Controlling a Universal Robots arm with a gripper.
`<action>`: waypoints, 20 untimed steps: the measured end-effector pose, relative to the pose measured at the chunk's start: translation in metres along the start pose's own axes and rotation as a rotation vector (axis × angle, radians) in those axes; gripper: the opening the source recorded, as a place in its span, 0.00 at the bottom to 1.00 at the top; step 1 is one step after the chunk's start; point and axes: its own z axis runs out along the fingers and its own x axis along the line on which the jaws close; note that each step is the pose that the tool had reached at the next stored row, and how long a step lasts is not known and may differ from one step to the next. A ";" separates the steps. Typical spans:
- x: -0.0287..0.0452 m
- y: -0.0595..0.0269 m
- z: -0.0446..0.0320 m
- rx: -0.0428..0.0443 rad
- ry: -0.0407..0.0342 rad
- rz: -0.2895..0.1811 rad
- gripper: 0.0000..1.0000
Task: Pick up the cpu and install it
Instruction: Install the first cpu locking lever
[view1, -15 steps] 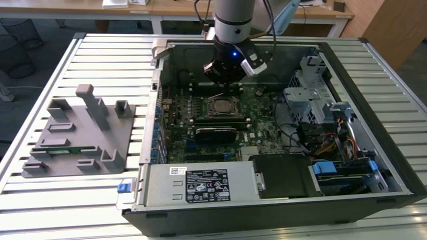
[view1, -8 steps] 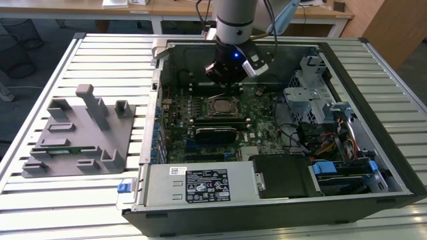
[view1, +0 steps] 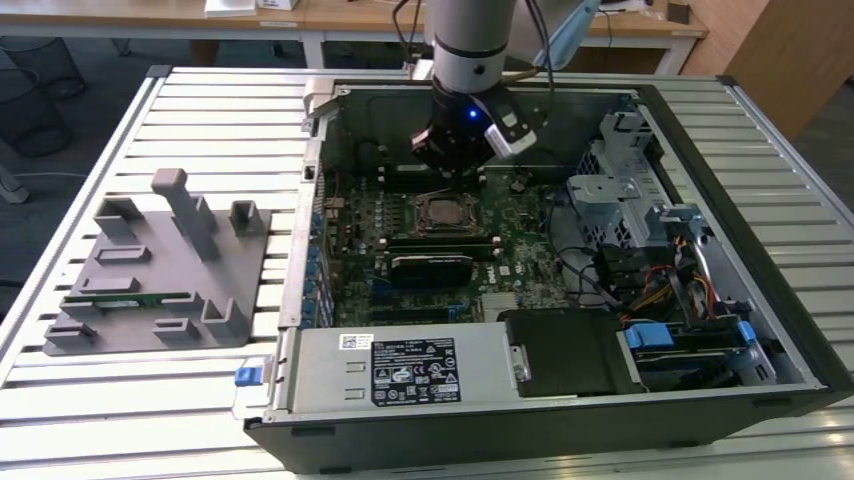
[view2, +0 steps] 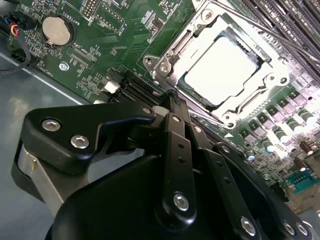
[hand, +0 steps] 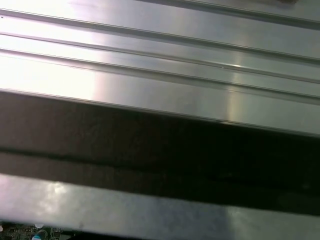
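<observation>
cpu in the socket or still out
In. The cpu lies flat inside the socket frame on the motherboard, and the gripper beside it holds nothing. Whether it is latched, cannot tell.

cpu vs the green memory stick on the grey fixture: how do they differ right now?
The cpu is square with a pale silver top; the memory stick is long, narrow and green. The cpu lies flat in its socket on the motherboard inside the case; the memory stick sits in the grey fixture outside the case. Neither is in the hand.
</observation>
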 end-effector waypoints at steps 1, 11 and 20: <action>-0.0001 0.0000 0.0007 0.0000 0.0000 0.000 0.11; -0.0004 -0.0005 0.0083 0.0001 0.0001 0.000 0.11; -0.0010 -0.0007 0.0109 0.0105 0.0012 0.000 0.11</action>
